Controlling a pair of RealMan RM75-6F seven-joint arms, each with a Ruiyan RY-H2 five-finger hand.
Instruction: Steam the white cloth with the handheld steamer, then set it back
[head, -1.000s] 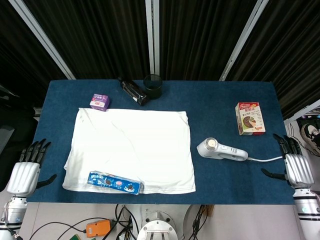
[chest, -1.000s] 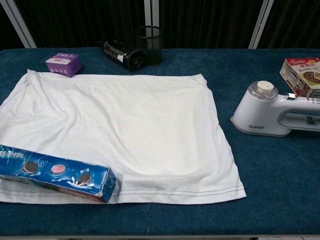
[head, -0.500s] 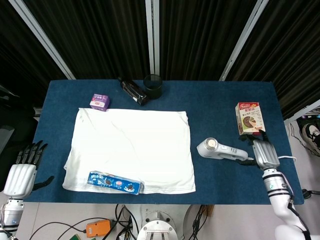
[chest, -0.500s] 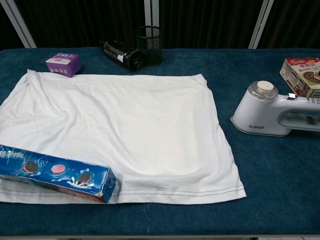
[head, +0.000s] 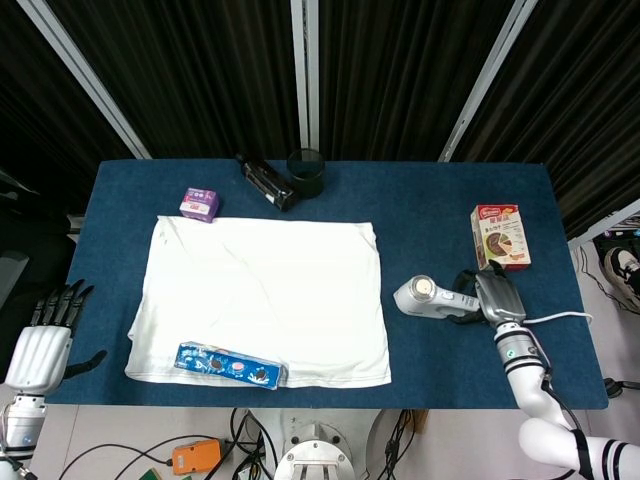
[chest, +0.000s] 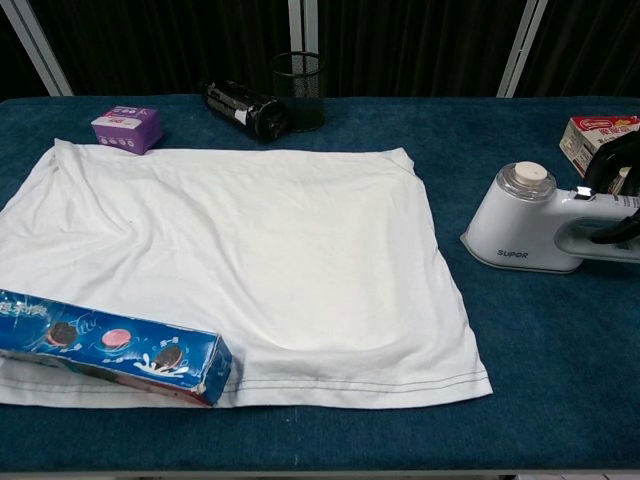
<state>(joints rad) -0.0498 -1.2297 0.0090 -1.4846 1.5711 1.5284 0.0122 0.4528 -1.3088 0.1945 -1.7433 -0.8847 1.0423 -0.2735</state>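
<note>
The white cloth (head: 265, 300) lies spread flat on the blue table (head: 430, 200), also seen in the chest view (chest: 240, 250). To its right the white handheld steamer (head: 425, 296) lies on the table, its round cap up (chest: 527, 225). My right hand (head: 490, 296) covers the steamer's handle, dark fingers (chest: 618, 160) curled over the handle and the thumb under it. My left hand (head: 42, 338) hangs off the table's front left corner, fingers apart, holding nothing.
A blue biscuit box (head: 230, 366) lies on the cloth's front left edge. A purple box (head: 199, 203), a black bottle (head: 266, 182) and a mesh cup (head: 305, 173) stand behind the cloth. A red-and-white carton (head: 500, 236) sits behind the steamer.
My right hand came in from the table's right edge to the steamer and now wraps its handle. The left hand dropped slightly lower. Cloth and steamer have not moved.
</note>
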